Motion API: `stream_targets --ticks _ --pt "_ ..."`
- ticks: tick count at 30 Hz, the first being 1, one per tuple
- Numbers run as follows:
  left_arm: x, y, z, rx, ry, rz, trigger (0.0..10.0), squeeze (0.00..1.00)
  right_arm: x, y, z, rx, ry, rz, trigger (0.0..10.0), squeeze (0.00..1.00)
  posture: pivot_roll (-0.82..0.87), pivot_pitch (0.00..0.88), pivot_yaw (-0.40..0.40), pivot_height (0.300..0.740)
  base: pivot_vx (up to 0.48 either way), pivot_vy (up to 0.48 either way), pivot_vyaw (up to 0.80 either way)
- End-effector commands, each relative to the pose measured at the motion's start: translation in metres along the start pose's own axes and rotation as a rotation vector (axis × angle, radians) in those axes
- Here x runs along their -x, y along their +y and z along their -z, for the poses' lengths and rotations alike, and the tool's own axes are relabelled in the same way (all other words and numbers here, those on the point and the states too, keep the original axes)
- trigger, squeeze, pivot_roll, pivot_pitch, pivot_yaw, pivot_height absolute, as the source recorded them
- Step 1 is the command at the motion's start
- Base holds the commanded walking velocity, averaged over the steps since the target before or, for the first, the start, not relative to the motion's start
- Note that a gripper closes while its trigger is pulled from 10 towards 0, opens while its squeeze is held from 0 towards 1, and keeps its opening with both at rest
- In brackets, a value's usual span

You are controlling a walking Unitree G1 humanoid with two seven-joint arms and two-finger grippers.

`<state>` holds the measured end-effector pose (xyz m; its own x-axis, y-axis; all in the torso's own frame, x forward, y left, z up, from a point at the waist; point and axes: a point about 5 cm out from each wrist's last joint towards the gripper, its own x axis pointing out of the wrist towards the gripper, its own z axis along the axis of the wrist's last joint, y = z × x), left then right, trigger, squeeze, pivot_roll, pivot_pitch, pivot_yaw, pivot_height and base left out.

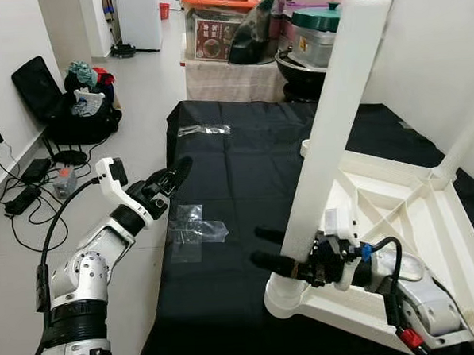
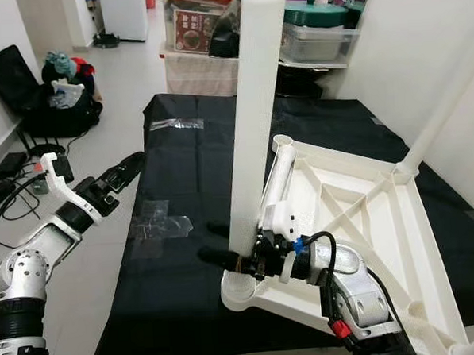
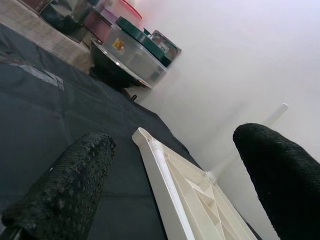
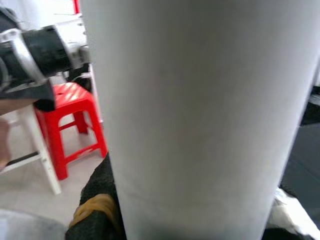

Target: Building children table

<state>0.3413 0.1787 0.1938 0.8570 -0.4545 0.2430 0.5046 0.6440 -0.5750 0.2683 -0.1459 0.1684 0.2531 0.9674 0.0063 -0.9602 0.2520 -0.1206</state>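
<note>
Right gripper holds a table leg upright in its corner socket.

The right gripper is clenched round the foot of the white leg, its two black fingers reaching past either side of the tube, just above the round corner socket of the upturned white tabletop. The tabletop lies underside up on the black-covered worktop, with another leg already standing at its far corner. The left gripper hovers released over the worktop's left edge, well apart from the leg, near some clear plastic wrappers. The leg looks slightly tilted; if it is not fully seated it could topple once let go, or pushing off-axis could jam it or skid the tabletop on the cloth.
</note>
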Motion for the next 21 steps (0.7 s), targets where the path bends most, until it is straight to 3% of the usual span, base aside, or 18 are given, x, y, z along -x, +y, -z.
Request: stream_targets --ticks 1,8,15,19,21 --pt "0.0 -0.002 -0.001 0.002 0.006 0.004 10.0 0.0 -0.01 0.012 0.015 -0.063 0.04 -0.093 0.0 0.0 0.09 0.0 -0.116 0.74 0.0 0.0 0.0" --pt "0.002 0.0 -0.001 0.007 0.007 0.001 10.0 0.0 -0.011 0.012 0.018 -0.084 0.03 -0.098 0.0 0.0 0.09 0.0 -0.117 0.74 0.0 0.0 0.0" --pt "0.001 0.001 0.002 0.015 0.013 0.0 10.0 0.0 -0.009 0.009 0.023 -0.114 0.015 -0.013 0.0 0.0 0.08 0.0 -0.11 0.74 0.0 0.0 0.0" --pt "0.001 0.002 0.003 0.025 0.018 -0.002 10.0 0.0 -0.004 0.006 0.051 -0.116 0.184 0.167 0.0 0.0 0.07 0.0 -0.107 0.74 0.0 0.0 0.0" --pt "0.001 0.002 0.004 0.026 0.019 -0.003 10.0 0.0 -0.003 0.005 0.055 -0.127 0.207 0.216 0.0 0.0 0.07 0.0 -0.107 0.74 0.0 0.0 0.0"
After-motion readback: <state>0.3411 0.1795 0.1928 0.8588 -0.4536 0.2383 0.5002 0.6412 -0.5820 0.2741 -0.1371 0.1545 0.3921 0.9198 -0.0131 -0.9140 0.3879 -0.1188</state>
